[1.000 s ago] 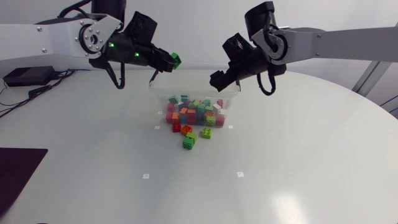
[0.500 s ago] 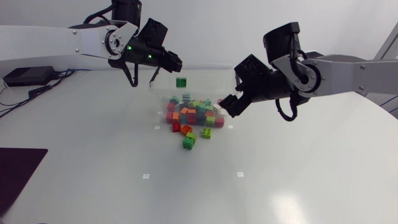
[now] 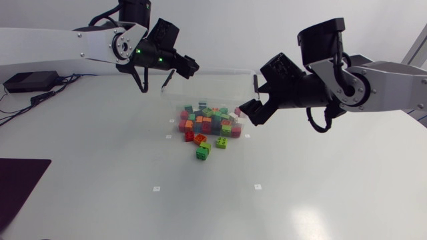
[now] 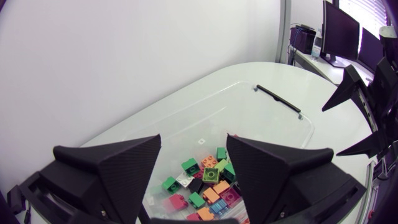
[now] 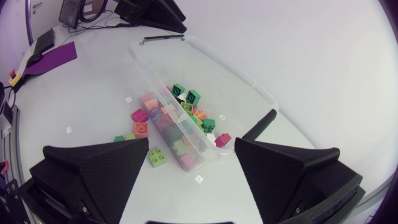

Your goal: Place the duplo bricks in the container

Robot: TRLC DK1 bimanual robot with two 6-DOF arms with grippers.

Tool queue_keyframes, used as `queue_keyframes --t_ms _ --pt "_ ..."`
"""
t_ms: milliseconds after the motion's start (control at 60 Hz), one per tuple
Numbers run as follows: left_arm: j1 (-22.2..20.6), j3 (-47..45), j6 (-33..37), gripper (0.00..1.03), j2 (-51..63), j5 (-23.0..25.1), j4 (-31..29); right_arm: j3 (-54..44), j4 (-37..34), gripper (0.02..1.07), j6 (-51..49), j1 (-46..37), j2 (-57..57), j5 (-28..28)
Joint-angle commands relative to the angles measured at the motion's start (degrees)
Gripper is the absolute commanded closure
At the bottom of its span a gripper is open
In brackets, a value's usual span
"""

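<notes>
So, both claws wide open, nothing held. left gripper [image 3: 189, 66] hangs over container [image 3: 220, 72] back rim, right gripper [image 3: 252, 100] beside its right wall. Most duplo bricks [image 3: 208, 119] inside, few loose bricks [image 3: 202, 152] on table [image 3: 300, 187] just in front. Risk: right claw probably clips wall, shoves tub onto strays.

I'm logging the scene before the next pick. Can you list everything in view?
container: one, clear plastic, far middle of the table
bricks inside: many; green, red, orange, pink, blue; piled on the container's floor
bricks outside: at least five; red, orange, green, lime; on the table just in front of the container
white markers: four small squares, on the table around the bricks
dark mat: one, near left edge of the table
left gripper: black, open, empty, above the container
right gripper: black, open, empty, by the container's right end
</notes>
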Motion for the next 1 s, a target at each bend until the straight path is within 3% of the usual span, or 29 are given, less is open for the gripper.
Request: queue_keyframes --t_ms 0,267,483,650,983 --pt "0.55 -2.68 -1.2 0.24 -3.24 -0.15 1.31 0.94 0.65 0.07 -1.13 0.1 -1.46 0.24" --pt "0.81 -12.96 1.96 0.24 -15.72 0.38 0.43 -4.6 -1.55 0.07 -2.79 1.77 -8.05 -2.66" --pt "1.87 -19.2 9.96 0.22 -21.35 4.42 -9.76 -10.58 -1.2 0.07 -4.9 5.11 -6.56 -3.28" --pt "0.64 -25.79 17.87 0.2 -23.02 5.04 -14.86 -11.28 0.47 0.07 -6.4 6.87 1.09 -4.77" --pt "-0.94 -29.57 22.97 0.2 -16.6 5.04 -14.95 -1.96 3.73 0.07 -11.32 5.03 20.86 -5.65"
